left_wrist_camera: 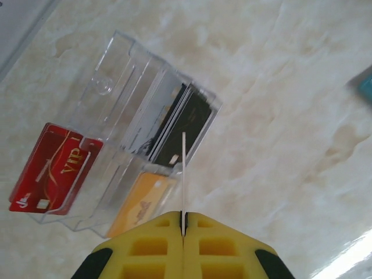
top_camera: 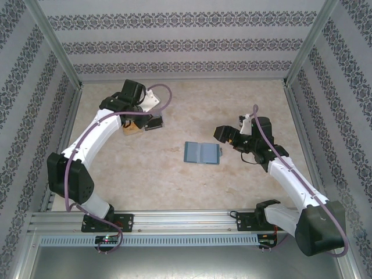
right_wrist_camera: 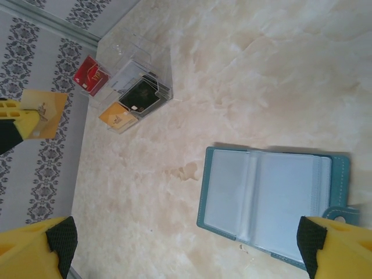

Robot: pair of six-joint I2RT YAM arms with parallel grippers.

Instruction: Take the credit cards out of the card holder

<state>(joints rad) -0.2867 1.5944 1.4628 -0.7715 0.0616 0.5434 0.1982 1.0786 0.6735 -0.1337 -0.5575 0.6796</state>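
Note:
The blue-grey card holder (top_camera: 201, 153) lies open and flat mid-table; its clear pockets (right_wrist_camera: 273, 200) look pale with no card showing. My left gripper (left_wrist_camera: 183, 216) is shut on a tan credit card (right_wrist_camera: 46, 110), seen edge-on as a thin line (left_wrist_camera: 183, 168) above the clear tray (left_wrist_camera: 116, 70). From above, that gripper (top_camera: 148, 122) hovers at the tray, far left of the holder. Another orange credit card (left_wrist_camera: 139, 200) lies in the tray's near compartment. My right gripper (right_wrist_camera: 186, 244) stands open well above the table, off to the right of the holder, nothing between its fingers (right_wrist_camera: 35, 250).
The clear tray (right_wrist_camera: 136, 55) also holds a red VIP card (left_wrist_camera: 52, 168) and a stack of black cards (left_wrist_camera: 183, 125). Patterned walls (top_camera: 186, 40) close in the table on three sides. Bare marble tabletop (top_camera: 174, 192) lies between the holder and the arms' bases.

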